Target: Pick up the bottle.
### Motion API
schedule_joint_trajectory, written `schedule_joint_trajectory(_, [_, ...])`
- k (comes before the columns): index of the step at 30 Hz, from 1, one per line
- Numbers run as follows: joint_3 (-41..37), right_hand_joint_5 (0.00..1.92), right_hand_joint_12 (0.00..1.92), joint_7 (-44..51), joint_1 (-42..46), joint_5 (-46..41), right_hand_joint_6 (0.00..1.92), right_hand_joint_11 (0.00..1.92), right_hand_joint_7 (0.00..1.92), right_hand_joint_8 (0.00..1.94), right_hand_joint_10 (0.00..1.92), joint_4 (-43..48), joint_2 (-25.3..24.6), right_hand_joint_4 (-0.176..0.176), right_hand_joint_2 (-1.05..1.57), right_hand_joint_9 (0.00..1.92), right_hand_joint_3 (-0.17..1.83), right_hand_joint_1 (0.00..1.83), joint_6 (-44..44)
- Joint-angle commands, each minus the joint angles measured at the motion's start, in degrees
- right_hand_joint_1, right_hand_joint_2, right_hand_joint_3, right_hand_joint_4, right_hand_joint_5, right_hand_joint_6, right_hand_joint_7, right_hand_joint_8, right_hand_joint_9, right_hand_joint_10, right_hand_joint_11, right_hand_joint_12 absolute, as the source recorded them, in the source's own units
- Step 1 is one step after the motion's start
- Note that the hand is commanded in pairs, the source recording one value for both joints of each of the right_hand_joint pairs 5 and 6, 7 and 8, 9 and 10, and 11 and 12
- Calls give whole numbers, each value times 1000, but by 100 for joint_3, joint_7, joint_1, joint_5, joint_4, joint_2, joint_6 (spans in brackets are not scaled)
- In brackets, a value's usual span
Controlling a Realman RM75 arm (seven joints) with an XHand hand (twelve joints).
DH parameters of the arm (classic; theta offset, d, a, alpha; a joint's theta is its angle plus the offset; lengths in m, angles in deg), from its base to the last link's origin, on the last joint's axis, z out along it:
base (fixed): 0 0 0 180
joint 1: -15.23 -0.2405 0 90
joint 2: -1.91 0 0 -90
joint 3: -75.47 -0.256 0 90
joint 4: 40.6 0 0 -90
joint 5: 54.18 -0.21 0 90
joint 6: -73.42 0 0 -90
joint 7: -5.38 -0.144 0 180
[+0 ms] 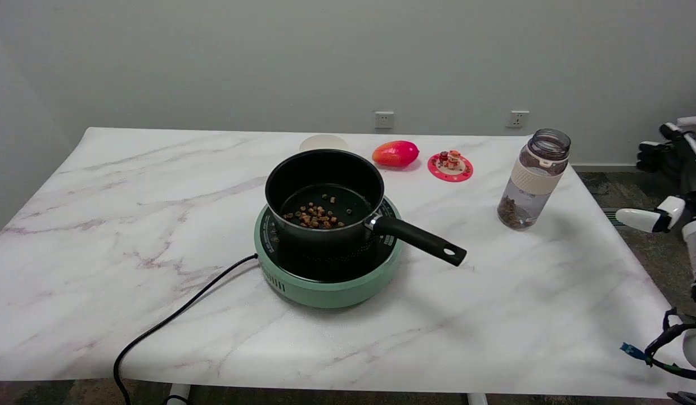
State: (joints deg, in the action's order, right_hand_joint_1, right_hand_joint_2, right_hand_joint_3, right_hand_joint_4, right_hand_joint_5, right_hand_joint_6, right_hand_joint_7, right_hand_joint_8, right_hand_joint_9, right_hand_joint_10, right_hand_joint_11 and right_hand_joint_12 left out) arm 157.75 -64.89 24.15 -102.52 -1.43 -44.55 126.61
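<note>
Head view | bottle upright near table right edge | robot hand apart

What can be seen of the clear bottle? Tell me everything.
The clear plastic bottle with a cream band stands upright on the white marble-look table near its right edge, right of the pot. Its wide mouth is open, with no cap. Brown bits fill its bottom. Nothing but the table touches it; the right hand is well apart.
</note>
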Motion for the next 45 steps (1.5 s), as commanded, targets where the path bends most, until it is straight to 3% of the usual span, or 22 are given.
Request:
schedule_joint_trajectory(1, [989,159,509,-2546,-351,404,159,509,463,463,474,364,16,0,-1007,474,1279,1221,-1558])
schedule_joint_trajectory(8, [1438,111,443,-2731,-856,404,111,443,421,421,417,230,-105,0,-1035,417,1317,1205,-1550])
schedule_joint_trajectory(10, [1576,100,439,-2856,-968,404,100,439,413,413,411,192,-91,0,-1023,411,1189,1200,-1537])
schedule_joint_trajectory(15, [2062,87,454,-3206,-1300,480,87,454,404,404,415,-55,-57,0,-1047,415,1170,1182,-1363])
schedule_joint_trajectory(21, [2026,132,471,-3568,-1424,1015,132,471,401,401,431,-179,-42,0,-1047,431,1074,1136,-1242])
schedule_joint_trajectory(45, [2098,45,420,-3578,-1624,1219,45,420,317,317,379,-195,-265,0,-1047,379,889,1145,-1033])
